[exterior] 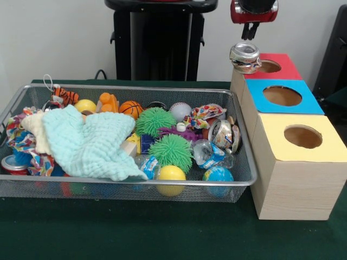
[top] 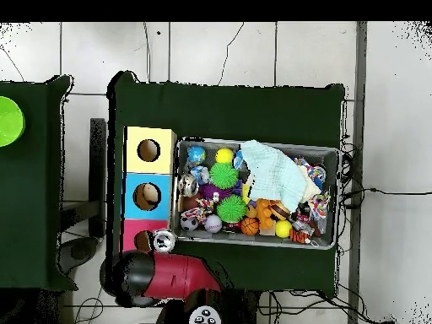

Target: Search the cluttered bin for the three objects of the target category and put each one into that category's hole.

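Claw (exterior: 250,31) is just above the can (exterior: 245,57), fingers look close together; can't tell if it grips. Can sits at left edge of red box, hole (exterior: 268,66) beside it, to the right.

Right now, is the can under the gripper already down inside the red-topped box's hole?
No. The can sits on the box's edge just below the gripper, beside the hole of the red-topped box, not inside it.

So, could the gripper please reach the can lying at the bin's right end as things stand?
Probably yes, once free: that can lies uncovered on top of the toys, open from above. The gripper hangs over another can by the red box.
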You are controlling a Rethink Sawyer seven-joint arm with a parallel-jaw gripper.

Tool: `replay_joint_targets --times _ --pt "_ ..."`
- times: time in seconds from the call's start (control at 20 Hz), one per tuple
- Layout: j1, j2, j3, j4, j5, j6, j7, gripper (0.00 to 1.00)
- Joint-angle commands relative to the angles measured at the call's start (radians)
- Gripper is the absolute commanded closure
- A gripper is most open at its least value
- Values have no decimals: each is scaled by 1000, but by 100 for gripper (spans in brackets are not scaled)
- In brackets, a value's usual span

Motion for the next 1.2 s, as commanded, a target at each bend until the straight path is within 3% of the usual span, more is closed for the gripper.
replay_joint_targets --times 0.05,1.2 --pt "-32 34 90 14 17 -89 121 100" --pt "-65 119 127 9 -2 -229 123 100"
